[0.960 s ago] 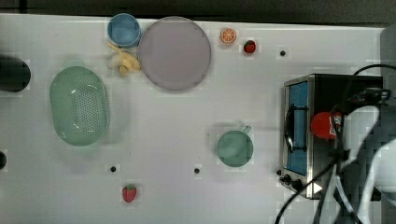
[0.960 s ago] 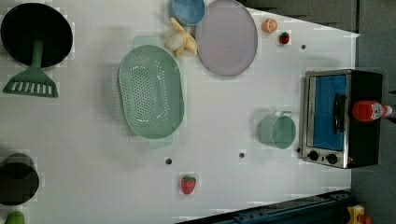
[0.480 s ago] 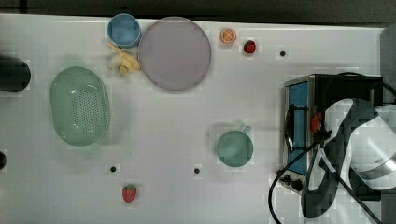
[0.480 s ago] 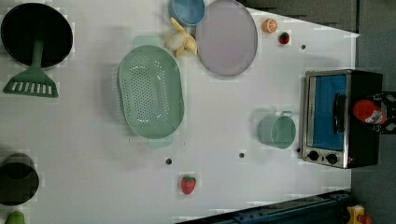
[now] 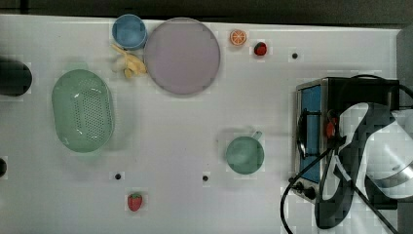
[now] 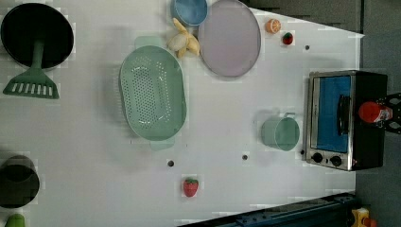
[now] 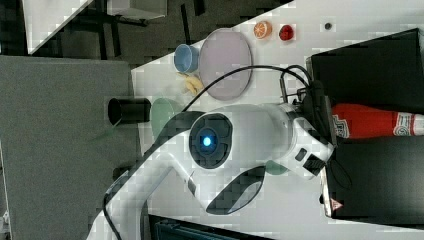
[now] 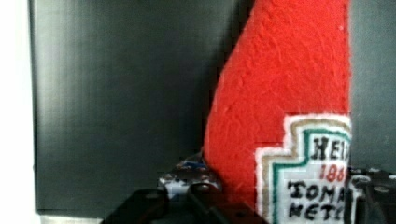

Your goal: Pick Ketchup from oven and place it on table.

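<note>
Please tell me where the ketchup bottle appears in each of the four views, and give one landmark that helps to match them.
Top view: ketchup, a red spot beside the arm, over the toaster oven.
Left view, on the oven's black top, at the left view's right.
Right view, lying on the oven top.
Wrist view, against the black top.
Shared landmark: the oven.

The white table [image 5: 195, 146] bears the oven [image 5: 311, 131], a mug [image 5: 244, 154] and a colander [image 5: 83, 110].
</note>
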`<state>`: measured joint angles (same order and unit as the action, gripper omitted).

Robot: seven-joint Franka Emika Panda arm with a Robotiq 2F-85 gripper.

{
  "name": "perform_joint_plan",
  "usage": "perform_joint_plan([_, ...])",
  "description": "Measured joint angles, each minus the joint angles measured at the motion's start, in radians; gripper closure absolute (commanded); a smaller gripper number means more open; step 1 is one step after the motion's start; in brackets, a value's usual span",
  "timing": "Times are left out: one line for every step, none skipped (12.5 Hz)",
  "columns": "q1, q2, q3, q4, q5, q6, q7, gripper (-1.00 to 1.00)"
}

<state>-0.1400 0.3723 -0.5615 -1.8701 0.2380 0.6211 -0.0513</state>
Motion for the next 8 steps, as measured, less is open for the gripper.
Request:
perform_joint_plan([-0.003,-0.004,0.000,0.014,0.000,0.000,0.000,-0.27])
perform_joint_plan([-0.005,-0.005,0.000,0.022,-0.001,-0.001,0.000,-0.27])
perform_joint_plan([0.005,-0.004,-0.011,0.021,-0.005,0.000,0.000,-0.27])
perform_joint_plan([0.014,-0.003,-0.020,0.024,-0.009,-0.001,0.000,-0.27])
perform_joint_plan([0.011,-0.002,-0.017,0.045,-0.020,-0.020,-0.001,-0.27])
perform_joint_plan([0.017,0.003,-0.028,0.075,-0.052,-0.060,-0.002,-0.27])
perform_joint_plan([0.026,0.000,-0.035,0.097,-0.069,-0.102,-0.003,-0.27])
perform_joint_plan([0.031,-0.015,-0.029,0.109,-0.080,-0.128,-0.008,-0.27])
